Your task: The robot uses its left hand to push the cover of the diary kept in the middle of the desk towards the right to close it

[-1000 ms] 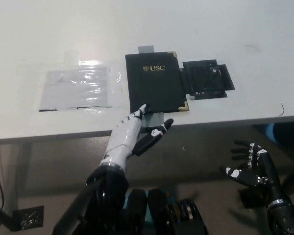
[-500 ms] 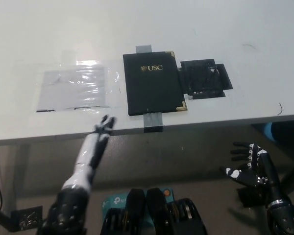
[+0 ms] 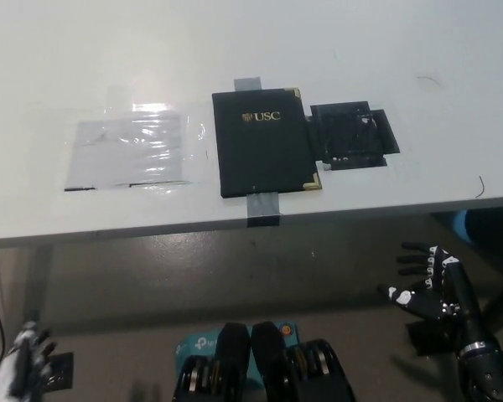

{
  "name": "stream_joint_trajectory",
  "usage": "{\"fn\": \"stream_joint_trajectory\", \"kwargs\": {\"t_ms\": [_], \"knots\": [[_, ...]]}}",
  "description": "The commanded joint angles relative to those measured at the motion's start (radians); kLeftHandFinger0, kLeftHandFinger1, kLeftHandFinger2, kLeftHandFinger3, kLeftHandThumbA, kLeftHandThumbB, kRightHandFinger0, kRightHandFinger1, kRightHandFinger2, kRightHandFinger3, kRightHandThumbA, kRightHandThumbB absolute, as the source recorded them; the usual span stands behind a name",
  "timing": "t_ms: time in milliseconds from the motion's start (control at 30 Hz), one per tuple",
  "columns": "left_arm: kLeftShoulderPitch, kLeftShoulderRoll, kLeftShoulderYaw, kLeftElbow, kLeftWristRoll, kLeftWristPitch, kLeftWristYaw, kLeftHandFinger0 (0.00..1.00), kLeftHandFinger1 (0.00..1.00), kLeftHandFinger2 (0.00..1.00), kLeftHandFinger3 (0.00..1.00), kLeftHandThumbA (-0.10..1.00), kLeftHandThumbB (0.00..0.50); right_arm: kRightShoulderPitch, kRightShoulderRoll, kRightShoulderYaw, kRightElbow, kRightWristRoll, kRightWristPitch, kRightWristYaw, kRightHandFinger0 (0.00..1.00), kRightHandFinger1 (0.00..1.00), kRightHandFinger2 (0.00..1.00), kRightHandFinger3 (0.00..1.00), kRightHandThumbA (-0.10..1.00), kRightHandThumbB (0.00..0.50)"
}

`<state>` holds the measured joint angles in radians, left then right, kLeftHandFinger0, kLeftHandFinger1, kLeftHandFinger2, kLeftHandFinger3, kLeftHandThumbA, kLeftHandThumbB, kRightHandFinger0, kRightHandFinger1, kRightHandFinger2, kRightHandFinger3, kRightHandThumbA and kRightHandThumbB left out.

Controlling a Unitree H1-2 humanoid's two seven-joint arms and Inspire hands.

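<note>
A dark diary [image 3: 263,143] lies closed and flat in the middle of the white desk [image 3: 84,59], long axis running away from the robot; the white left hand [image 3: 18,368] sits low at bottom left, well apart, grip blurred and unreadable; the black right hand [image 3: 427,285] rests below the desk edge, fingers spread and empty.

Diary [image 3: 263,142]: matt black cover, gilt metal corners, gold lettering. Desk [image 3: 235,42]: smooth white, slight sheen. Clear plastic sheet [image 3: 134,153]: glossy, wrinkled. Tape strips [image 3: 262,206]: grey, matt
</note>
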<state>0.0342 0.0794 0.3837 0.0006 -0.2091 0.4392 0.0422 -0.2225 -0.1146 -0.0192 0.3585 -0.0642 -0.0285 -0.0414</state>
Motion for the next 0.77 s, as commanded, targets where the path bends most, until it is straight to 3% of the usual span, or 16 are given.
{"fn": "stream_joint_trajectory", "kwargs": {"t_ms": [0, 167, 233, 333, 500, 733], "knots": [[0.054, -0.038, 0.312, -0.018, -0.497, -0.183, -0.170, 0.91, 0.90, 0.92, 0.95, 0.80, 0.386, -0.034, -0.017, -0.059, -0.021, 0.037, -0.043, -0.028, 0.34, 0.54, 0.59, 0.70, 1.00, 0.402], [0.055, -0.044, 0.310, -0.018, -0.459, -0.195, -0.199, 0.90, 0.89, 0.92, 0.96, 0.79, 0.399, -0.031, -0.018, -0.060, -0.020, 0.024, -0.044, -0.032, 0.36, 0.54, 0.59, 0.70, 1.00, 0.394], [0.041, -0.060, 0.340, -0.021, -0.493, -0.170, -0.185, 0.90, 0.88, 0.90, 0.92, 0.82, 0.359, -0.033, -0.015, -0.066, -0.012, 0.031, -0.049, -0.029, 0.35, 0.55, 0.59, 0.71, 1.00, 0.387], [0.009, -0.065, 0.366, -0.013, -0.522, -0.150, -0.179, 0.91, 0.88, 0.90, 0.94, 0.79, 0.365, -0.041, -0.014, -0.072, -0.010, 0.031, -0.046, -0.032, 0.36, 0.56, 0.60, 0.71, 1.00, 0.390], [-0.002, -0.082, 0.397, -0.039, -0.545, -0.099, -0.136, 0.86, 0.83, 0.85, 0.90, 0.79, 0.370, -0.032, -0.011, -0.078, -0.016, 0.031, -0.045, -0.027, 0.36, 0.54, 0.58, 0.71, 1.00, 0.401], [0.010, -0.076, 0.389, -0.033, -0.560, -0.108, -0.160, 0.83, 0.82, 0.85, 0.87, 0.78, 0.370, -0.022, -0.003, -0.085, -0.030, 0.025, -0.032, -0.022, 0.37, 0.55, 0.60, 0.72, 1.00, 0.401]]}}
